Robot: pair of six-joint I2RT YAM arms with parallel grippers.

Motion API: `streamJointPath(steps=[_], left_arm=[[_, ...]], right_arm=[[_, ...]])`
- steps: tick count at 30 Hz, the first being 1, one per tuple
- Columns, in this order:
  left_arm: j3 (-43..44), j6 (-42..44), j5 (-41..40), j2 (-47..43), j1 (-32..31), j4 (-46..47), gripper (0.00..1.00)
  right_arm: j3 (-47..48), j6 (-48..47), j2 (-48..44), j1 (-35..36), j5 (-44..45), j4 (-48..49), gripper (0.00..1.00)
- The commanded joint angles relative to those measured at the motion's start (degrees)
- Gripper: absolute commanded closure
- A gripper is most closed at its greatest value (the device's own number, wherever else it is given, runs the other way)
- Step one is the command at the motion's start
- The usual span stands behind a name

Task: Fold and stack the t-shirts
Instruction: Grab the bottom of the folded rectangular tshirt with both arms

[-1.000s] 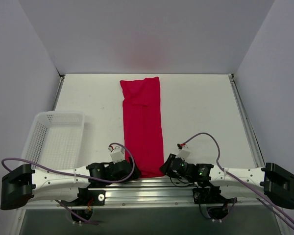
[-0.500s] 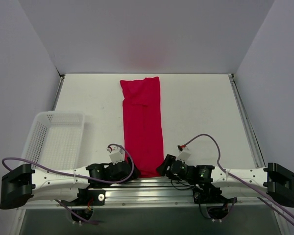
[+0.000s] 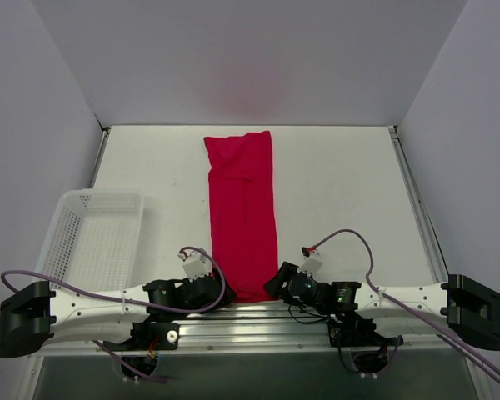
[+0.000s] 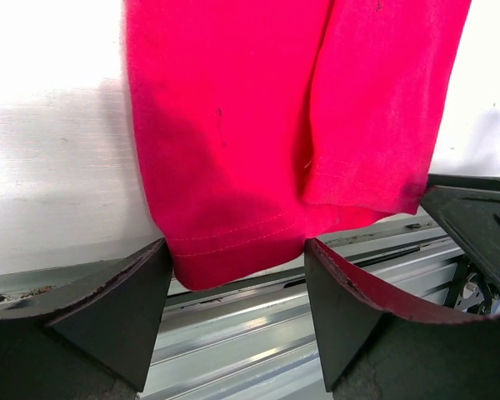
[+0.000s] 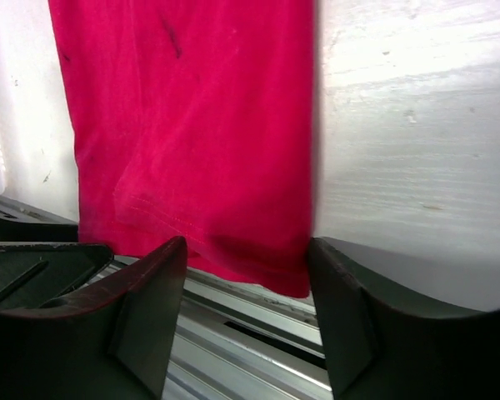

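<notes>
Left gripper (image 4: 236, 265): black fingers stand apart, one on each side of the near left corner of the t-shirt's hem. The cloth lies loose in the gap and is not pinched.
Right gripper (image 5: 246, 257): black fingers also spread. The near right corner of the same hem sits between them, and they are not clamped on it.
T-shirt (image 3: 243, 208): plain bright red soft cloth, folded into one long narrow strip. It lies flat, running from the grippers toward the far wall.
Hem: two layers show at the near end, with the lower one reaching further out.
Rail (image 4: 233, 337): ribbed silver metal, just under the t-shirt's near hem, which overlaps it slightly.
Tabletop (image 3: 342, 183): white and scuffed, bare on both sides of the t-shirt.
Basket (image 3: 102, 194): white plastic mesh, left of the t-shirt and well apart from it.
</notes>
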Motion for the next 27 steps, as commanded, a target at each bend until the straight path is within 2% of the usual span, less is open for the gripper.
streamJointPath(steps=[1,3,4,6,7,14,20,27], left_arm=[[-2.16,-2.11,-1.24,0.24,-0.25,-5.89,0.26],[-2.51,-2.29,-1.15,-0.2,-0.25,-5.89,0.27],[-2.6,-2.29,-1.24,-0.37,-0.25,-5.97,0.28],[-2.78,-2.73,-1.41,-0.81,-0.25,-6.59,0.31],[-2.78,-2.82,-1.5,-1.16,-0.25,-7.37,0.33],[-3.4,-4.23,-3.26,-3.27,-0.43,-9.84,0.39],[-3.75,-4.84,-4.75,-2.14,-0.43,-10.11,0.58],[-4.62,-5.72,-6.59,-1.08,-0.43,-9.32,0.67]], right_arm=[[-0.65,-0.07,5.85,0.56,0.22,1.03,0.46],[-0.3,-0.33,7.1,0.65,-0.22,1.92,0.5],[-0.12,-0.34,7.62,0.56,-0.14,1.83,0.57],[0.23,-0.42,7.54,0.74,0.13,1.22,0.62],[0.32,-0.42,7.02,0.74,0.39,0.7,0.68],[0.05,0.1,4.29,0.74,1.53,-2.12,0.85],[-0.03,0.28,4.46,0.74,1.71,-2.38,0.92],[0.14,0.28,4.38,0.74,2.15,-3.09,0.96]])
